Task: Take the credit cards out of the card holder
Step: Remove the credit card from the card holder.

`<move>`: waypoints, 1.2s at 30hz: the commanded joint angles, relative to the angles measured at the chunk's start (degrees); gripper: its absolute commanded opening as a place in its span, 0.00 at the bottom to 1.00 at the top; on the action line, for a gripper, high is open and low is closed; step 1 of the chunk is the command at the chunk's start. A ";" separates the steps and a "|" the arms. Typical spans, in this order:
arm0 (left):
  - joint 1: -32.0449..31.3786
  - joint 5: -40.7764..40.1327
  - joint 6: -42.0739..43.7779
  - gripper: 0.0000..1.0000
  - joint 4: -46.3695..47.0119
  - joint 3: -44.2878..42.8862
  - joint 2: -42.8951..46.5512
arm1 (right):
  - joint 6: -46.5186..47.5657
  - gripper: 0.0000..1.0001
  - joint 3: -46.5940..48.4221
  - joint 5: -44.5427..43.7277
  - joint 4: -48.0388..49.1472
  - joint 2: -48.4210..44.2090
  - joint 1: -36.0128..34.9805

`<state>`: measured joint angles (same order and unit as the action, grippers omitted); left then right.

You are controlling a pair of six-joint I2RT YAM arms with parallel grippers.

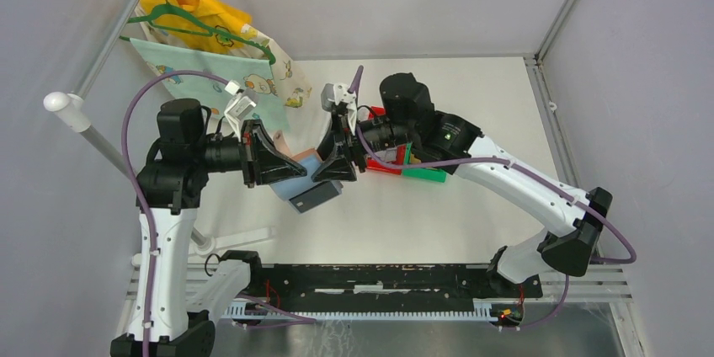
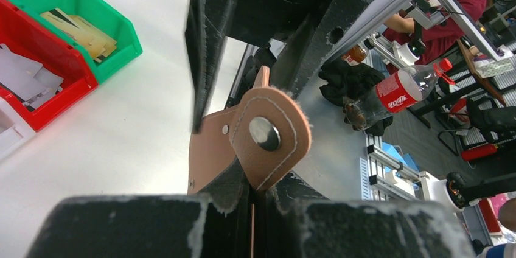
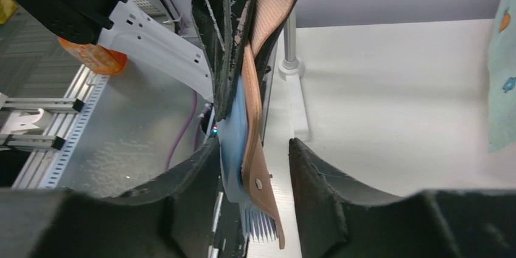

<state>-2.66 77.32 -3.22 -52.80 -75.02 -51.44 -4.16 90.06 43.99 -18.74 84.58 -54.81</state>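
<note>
L gripper (image 1: 296, 170) clenched on card holder (image 1: 316, 193), holding it above mid table (image 1: 471, 214), between both arms. R gripper (image 3: 252, 170): jaws parted either side of holder's edge, gap visible by one finger, so not clamped.

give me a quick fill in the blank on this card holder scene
The left gripper is ____ on the card holder.
The right gripper has the holder ____ its jaws.
The red bin sits between the white bin and the ____ one.
Missing: shut; between; green.
</note>
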 commanded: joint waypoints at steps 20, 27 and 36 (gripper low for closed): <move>-0.24 -3.23 1.59 1.00 0.15 -1.18 -0.29 | -34.05 0.00 -16.75 -0.44 40.50 -5.33 3.62; -0.23 -1.46 0.34 0.99 1.11 -0.25 0.53 | -53.83 0.00 -26.62 -2.81 64.76 -7.20 5.94; -0.18 -0.38 -0.52 0.87 1.17 0.45 0.21 | -59.64 0.00 -31.62 -7.23 73.08 -9.19 5.94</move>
<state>-2.72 74.32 -1.91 -53.23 -74.50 -51.44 -58.83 58.96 39.66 42.59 78.83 -48.73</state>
